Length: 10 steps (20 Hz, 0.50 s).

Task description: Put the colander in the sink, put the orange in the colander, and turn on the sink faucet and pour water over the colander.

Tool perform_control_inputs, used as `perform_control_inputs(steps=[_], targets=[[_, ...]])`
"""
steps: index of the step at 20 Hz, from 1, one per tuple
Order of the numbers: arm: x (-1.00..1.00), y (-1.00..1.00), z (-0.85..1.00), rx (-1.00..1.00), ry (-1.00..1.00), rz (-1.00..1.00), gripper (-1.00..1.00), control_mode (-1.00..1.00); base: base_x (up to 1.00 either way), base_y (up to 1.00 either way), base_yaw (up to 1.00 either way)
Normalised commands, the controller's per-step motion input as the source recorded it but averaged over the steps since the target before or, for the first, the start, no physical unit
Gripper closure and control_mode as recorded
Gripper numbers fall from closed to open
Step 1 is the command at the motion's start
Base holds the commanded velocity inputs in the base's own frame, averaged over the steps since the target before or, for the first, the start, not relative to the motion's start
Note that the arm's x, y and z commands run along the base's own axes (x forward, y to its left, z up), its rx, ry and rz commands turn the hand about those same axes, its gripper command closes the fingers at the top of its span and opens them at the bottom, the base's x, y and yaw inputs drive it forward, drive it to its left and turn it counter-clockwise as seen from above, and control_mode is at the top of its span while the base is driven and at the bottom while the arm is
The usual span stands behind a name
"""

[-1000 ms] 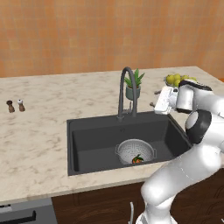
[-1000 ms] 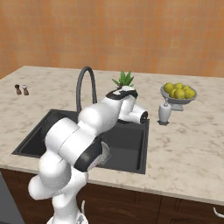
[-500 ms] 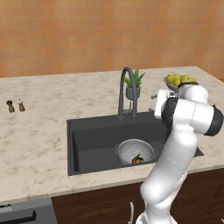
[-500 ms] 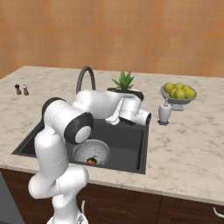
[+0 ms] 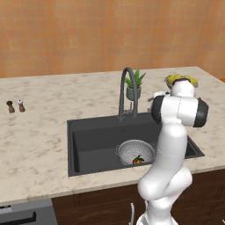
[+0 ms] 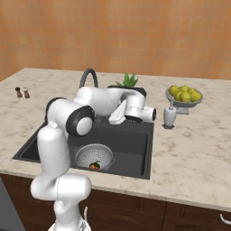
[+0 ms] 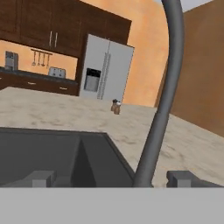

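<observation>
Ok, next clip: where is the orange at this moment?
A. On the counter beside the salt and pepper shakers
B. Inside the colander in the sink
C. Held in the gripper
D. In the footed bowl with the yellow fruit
B: the orange lies inside the colander, which sits in the sink basin.

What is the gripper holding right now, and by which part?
Nothing. The gripper is open, its fingertips either side of the sink faucet without closing on it.
</observation>
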Motion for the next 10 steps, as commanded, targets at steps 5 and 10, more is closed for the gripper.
perform_control_inputs(steps=[5, 10], targets=[[0.02, 0.46, -0.25, -0.01, -0.02, 0.00, -1.00, -1.00, 0.00, 0.00, 0.00], [0.20, 0.37, -0.24, -0.01, 0.02, 0.00, -1.00, -1.00, 0.00, 0.00, 0.00]])
